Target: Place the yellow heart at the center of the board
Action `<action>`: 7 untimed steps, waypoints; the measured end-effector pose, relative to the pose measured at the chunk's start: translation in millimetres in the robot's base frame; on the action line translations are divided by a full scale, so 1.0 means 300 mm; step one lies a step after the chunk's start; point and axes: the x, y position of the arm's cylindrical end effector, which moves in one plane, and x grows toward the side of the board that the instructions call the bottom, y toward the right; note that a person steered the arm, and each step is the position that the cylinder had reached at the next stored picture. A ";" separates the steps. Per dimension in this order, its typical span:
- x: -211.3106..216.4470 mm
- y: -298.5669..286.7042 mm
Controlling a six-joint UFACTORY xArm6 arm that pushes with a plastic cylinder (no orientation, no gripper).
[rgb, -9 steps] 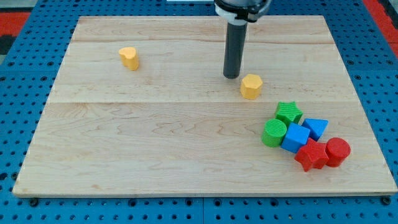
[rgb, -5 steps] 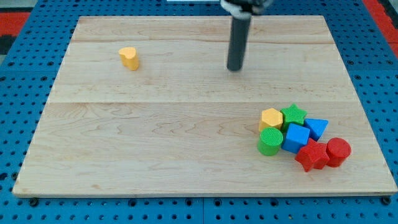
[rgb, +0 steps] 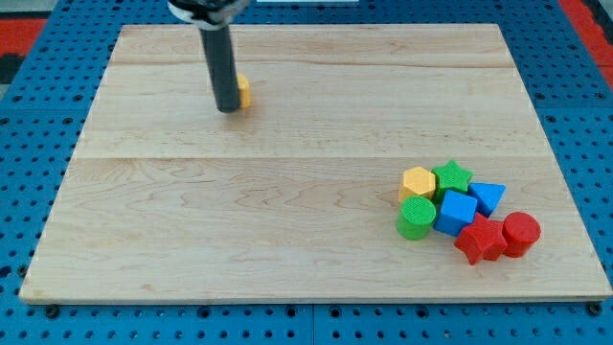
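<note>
The yellow heart [rgb: 244, 92] lies in the upper left part of the wooden board [rgb: 287, 211], mostly hidden behind my rod. Only its right edge shows. My tip [rgb: 228, 109] rests on the board right at the heart's left side, touching or nearly touching it. The rod comes down from the view's top.
A cluster of blocks sits at the lower right: a yellow hexagon [rgb: 418, 182], green star [rgb: 452, 176], blue triangle [rgb: 488, 195], green cylinder [rgb: 415, 218], blue cube [rgb: 455, 211], red star [rgb: 479, 240] and red cylinder [rgb: 520, 233].
My rod moved from the upper middle to the upper left. The yellow heart shifted right from about the far left. Earlier the yellow hexagon went down into the cluster.
</note>
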 end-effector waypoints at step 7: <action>-0.136 0.330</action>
